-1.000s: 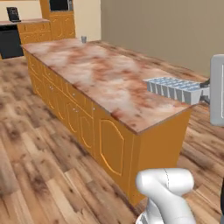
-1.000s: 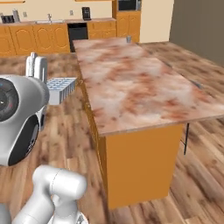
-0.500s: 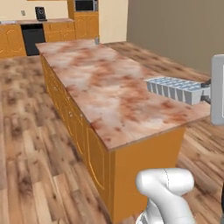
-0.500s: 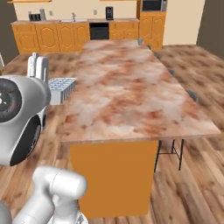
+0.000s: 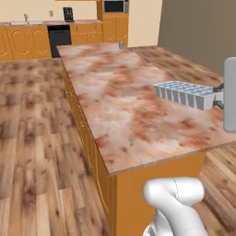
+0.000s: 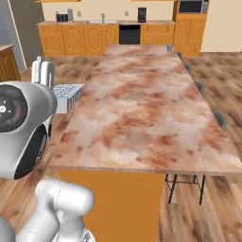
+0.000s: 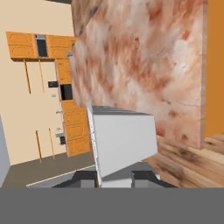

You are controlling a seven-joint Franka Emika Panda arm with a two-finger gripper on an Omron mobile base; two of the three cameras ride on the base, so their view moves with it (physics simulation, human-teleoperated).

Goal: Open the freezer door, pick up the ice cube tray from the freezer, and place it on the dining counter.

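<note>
The gripper (image 7: 114, 175) is clamped on the tray (image 7: 122, 140): in the hand view the 2 dark fingers (image 7: 85, 177) sit at each side of the tray's near end, and the tray sticks out straight ahead, seen from its pale underside or side. From the left base view the tray (image 5: 186, 93) hangs level in the air, held at its right end, w/ the cube pockets facing up. It is in front of the counter's close end, not yet over it, not touching the top as far as I can judge. In the right base view the tray (image 6: 67, 97) shows at the counter's (image 6: 151, 108) left edge, just beside the robot's big white joint, so from this side I cannot tell if it is over the stone or beside it.

Step in hand, I think: the carry is nearly finished and the placing begins. Freezer part is behind; tray is out and at the counter.

Next move probably needs: bring the tray forward over the stone, away from the edge, then lower it flat until the bottom rests, and only after this let the fingers go apart. Keep it level, else it can tip when released. The stone top near the tray looks bare, so no obstacle for setting down. A small cup (image 5: 121, 44) stands at the far end, well apart.
</note>
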